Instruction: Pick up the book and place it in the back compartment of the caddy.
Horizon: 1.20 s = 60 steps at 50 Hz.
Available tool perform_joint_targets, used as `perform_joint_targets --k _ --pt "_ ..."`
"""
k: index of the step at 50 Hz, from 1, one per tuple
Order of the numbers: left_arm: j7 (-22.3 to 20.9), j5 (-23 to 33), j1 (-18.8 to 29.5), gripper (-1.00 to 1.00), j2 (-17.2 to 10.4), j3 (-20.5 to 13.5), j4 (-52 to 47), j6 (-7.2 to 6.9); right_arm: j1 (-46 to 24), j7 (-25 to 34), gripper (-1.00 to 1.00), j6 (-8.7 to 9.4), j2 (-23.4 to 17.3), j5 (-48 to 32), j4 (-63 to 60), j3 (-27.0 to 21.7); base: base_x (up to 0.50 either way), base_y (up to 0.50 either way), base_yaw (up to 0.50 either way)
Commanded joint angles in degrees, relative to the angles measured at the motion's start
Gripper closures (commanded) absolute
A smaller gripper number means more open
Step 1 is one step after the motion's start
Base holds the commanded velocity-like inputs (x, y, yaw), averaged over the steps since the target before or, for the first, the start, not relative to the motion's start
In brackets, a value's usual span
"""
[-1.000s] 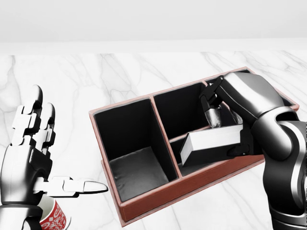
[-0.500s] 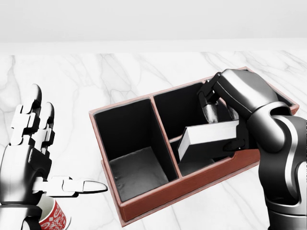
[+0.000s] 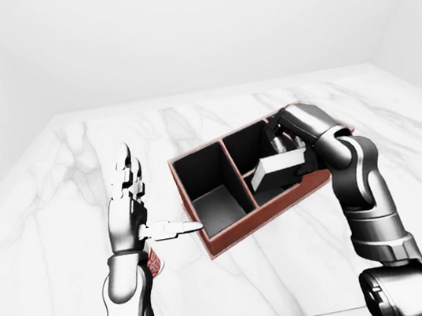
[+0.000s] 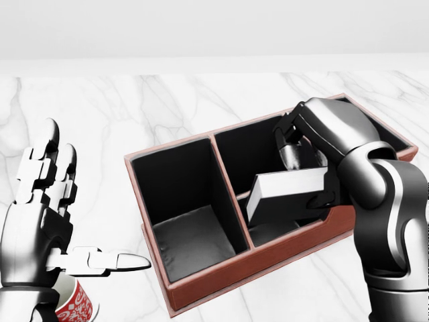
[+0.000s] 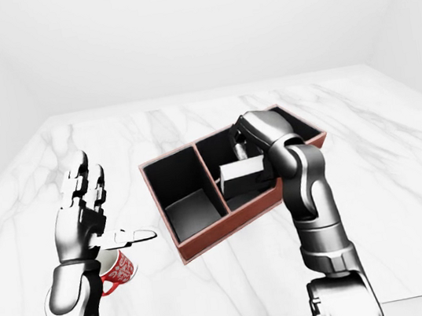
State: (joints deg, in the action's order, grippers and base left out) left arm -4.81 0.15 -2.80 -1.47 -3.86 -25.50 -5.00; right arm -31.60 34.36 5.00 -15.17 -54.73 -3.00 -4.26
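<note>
The red-brown caddy [image 4: 214, 282] with black compartments lies on the marble table, right of centre in the head view. A pale grey book [image 4: 285, 190] hangs tilted over the caddy's right part, about the divider between its upper and lower right compartments. Its left end dips lower. My right hand [image 4: 305, 180] is shut on the book, fingers over its top edge and thumb under its right end. At the left my left hand [image 4: 77, 215] stands open with fingers upright and thumb pointing at the caddy, holding nothing.
A red patterned cup [image 5: 117, 269] stands under my left hand near the table's lower edge. The caddy's large left compartment [image 4: 191, 245] holds nothing. White marble table [image 3: 58, 197] spreads on all sides, with a plain white wall beyond.
My right hand has shifted left and slightly up with the book, which tilts about as before over the right compartments. The left hand and the camera have not moved.
</note>
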Motion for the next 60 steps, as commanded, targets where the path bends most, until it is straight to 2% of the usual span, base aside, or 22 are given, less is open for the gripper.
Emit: perform_joint_targets --k 1,60 --pt "-0.02 0.01 -0.09 -1.00 0.00 0.04 -0.23 0.00 -0.85 -2.11 1.00 0.00 0.28 -0.62 1.50 -0.05 0.00 0.00 0.00" --pt "0.20 0.41 -0.12 -1.00 0.06 0.23 0.35 0.00 -2.51 -6.16 1.00 0.00 0.00 -0.14 7.26 0.07 0.00 0.00 0.00"
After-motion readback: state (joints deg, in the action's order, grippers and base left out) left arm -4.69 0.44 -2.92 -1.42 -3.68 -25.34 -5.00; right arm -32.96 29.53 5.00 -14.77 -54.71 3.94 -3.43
